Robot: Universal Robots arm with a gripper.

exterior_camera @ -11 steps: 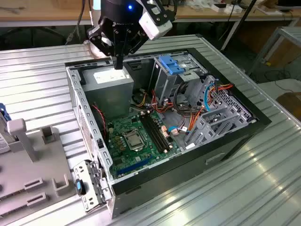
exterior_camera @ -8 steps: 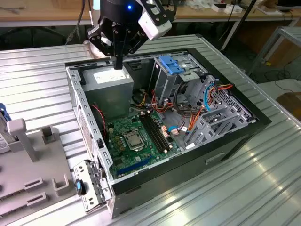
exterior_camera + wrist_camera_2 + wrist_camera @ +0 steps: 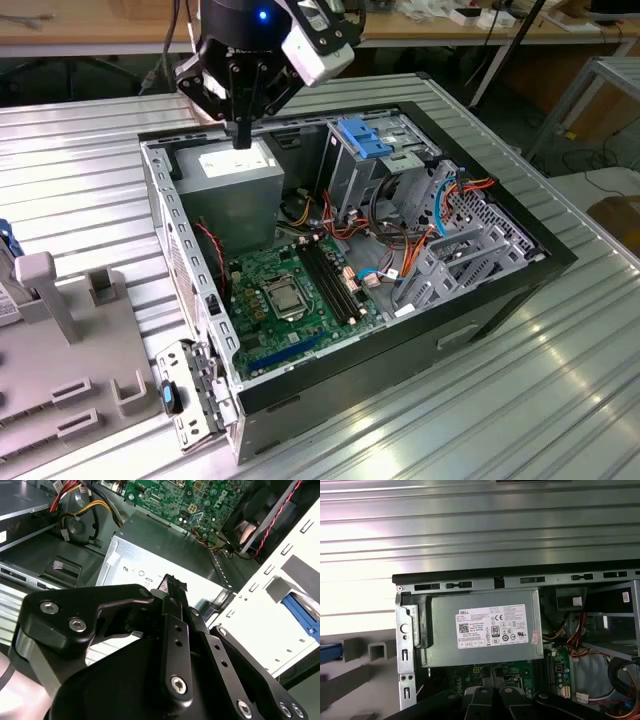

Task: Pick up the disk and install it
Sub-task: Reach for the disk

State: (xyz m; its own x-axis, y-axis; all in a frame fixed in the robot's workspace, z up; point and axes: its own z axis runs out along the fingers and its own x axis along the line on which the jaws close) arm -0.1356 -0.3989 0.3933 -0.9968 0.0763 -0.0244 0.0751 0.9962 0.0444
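Note:
My black gripper (image 3: 243,135) hangs over the back left corner of the open computer case (image 3: 480,300), just above the grey power-supply box (image 3: 235,180) with its white label. Its fingers look pressed together with nothing between them; in the second wrist view the gripper (image 3: 174,584) tapers to one narrow black tip over the box (image 3: 150,555). The disk (image 3: 6,270) is mostly cut off at the exterior view's left edge, where a blue rail and a bit of white label show beside a grey fixture. It lies far from the gripper.
A metal drive cage (image 3: 365,150) with a blue plastic tab stands at the case's back. The green motherboard (image 3: 290,290), coloured cables (image 3: 385,250) and a grey bracket (image 3: 450,260) lie inside. The grey fixture (image 3: 60,330) sits left of the case on the ribbed metal table (image 3: 560,400).

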